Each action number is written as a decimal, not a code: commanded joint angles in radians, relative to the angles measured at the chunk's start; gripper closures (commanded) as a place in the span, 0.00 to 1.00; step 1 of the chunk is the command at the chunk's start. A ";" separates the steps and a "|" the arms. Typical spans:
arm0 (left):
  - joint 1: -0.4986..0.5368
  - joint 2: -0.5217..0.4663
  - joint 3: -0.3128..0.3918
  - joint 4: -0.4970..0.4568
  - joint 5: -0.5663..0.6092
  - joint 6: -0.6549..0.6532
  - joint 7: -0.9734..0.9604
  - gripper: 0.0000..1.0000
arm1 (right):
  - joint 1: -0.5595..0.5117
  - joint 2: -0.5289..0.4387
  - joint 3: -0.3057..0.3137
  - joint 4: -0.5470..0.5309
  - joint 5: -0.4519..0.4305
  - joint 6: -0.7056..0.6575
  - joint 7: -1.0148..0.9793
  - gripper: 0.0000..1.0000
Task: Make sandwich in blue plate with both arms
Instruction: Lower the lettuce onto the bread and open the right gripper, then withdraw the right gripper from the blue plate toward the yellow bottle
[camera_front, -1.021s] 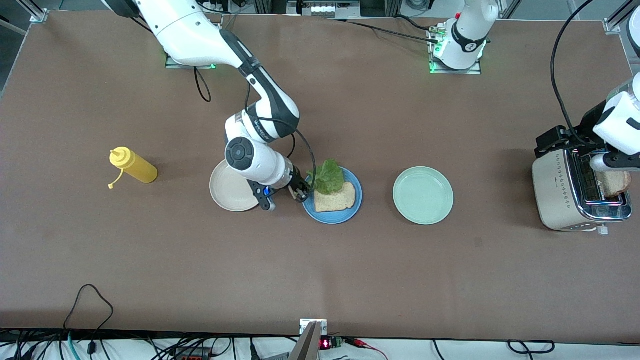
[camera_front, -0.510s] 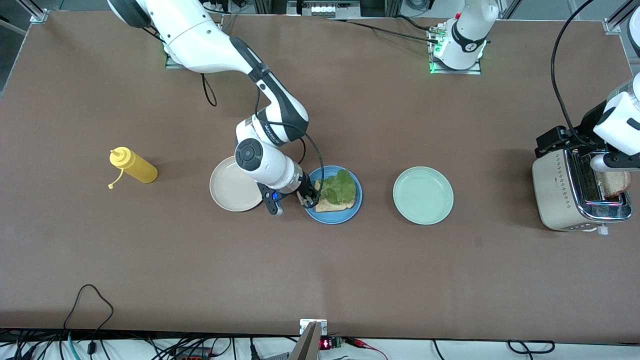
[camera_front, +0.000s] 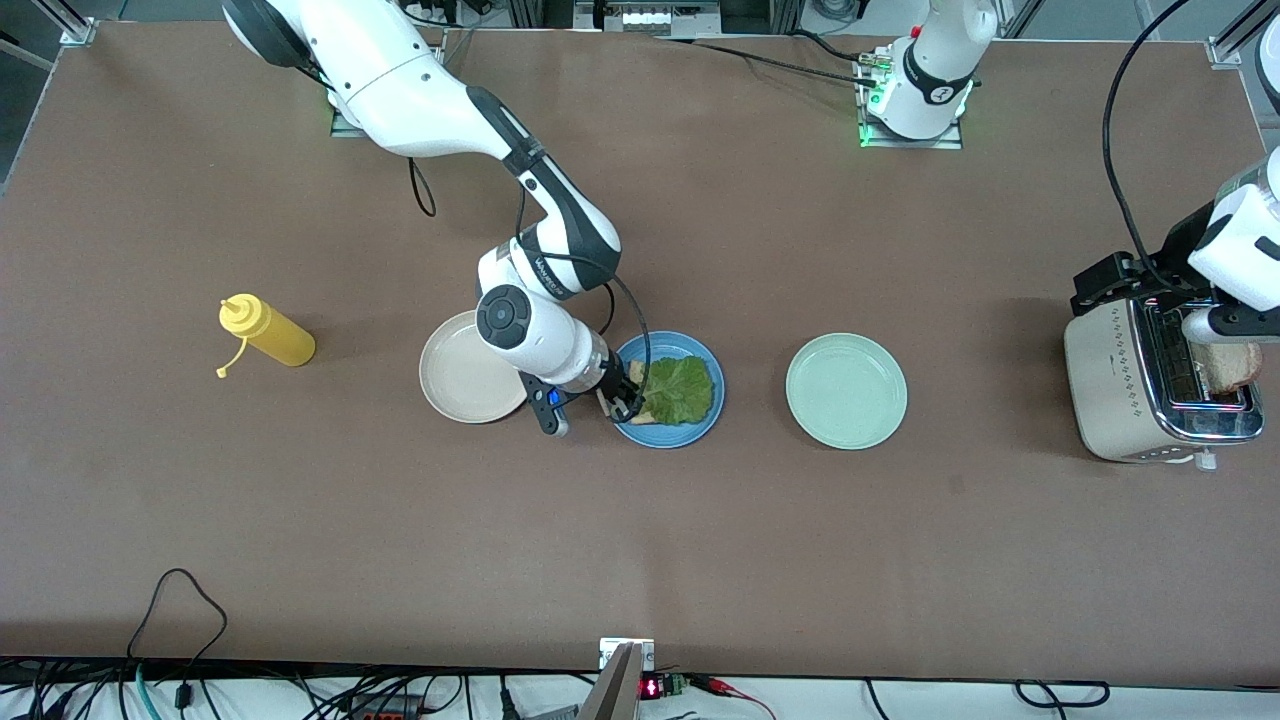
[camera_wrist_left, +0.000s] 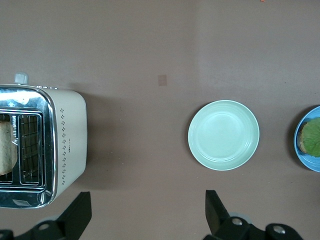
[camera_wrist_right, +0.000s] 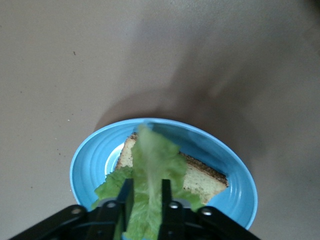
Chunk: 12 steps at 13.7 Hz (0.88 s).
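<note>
Right tool (camera_wrist_right: 147, 192) low over the blue plate (camera_front: 706, 420), fingers narrowly apart with the lettuce (camera_front: 680, 388) stem between them, leaf draped on the bread (camera_wrist_right: 202, 175). Limp, light, easily torn; best pinched at the stem. Left tool (camera_wrist_left: 148, 212) spread wide, waiting over the toaster (camera_front: 1120, 385), second slice (camera_front: 1228, 366) inside.

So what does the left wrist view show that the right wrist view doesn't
Only the left wrist view shows the toaster with a bread slice in its slot, the pale green plate, and the left claw hanging open over bare table.

Only the right wrist view shows the right claw, its fingers on either side of the lettuce stem.

Both show the blue plate holding bread topped with the lettuce leaf.
</note>
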<state>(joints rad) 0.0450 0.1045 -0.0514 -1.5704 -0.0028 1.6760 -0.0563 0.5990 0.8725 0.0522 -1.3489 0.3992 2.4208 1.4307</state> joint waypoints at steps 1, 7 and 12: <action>0.000 -0.002 0.002 0.003 -0.005 -0.004 0.004 0.00 | 0.013 0.016 -0.005 0.030 0.018 -0.003 0.005 0.00; -0.005 -0.008 0.001 0.004 -0.005 -0.018 -0.008 0.00 | -0.004 -0.049 -0.015 0.030 0.003 -0.084 -0.041 0.00; -0.002 -0.017 -0.018 -0.002 -0.006 -0.021 -0.007 0.00 | -0.082 -0.170 -0.018 0.007 0.003 -0.248 -0.310 0.00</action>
<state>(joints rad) 0.0404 0.1031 -0.0621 -1.5704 -0.0028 1.6721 -0.0578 0.5616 0.7707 0.0277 -1.3085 0.3980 2.2397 1.2248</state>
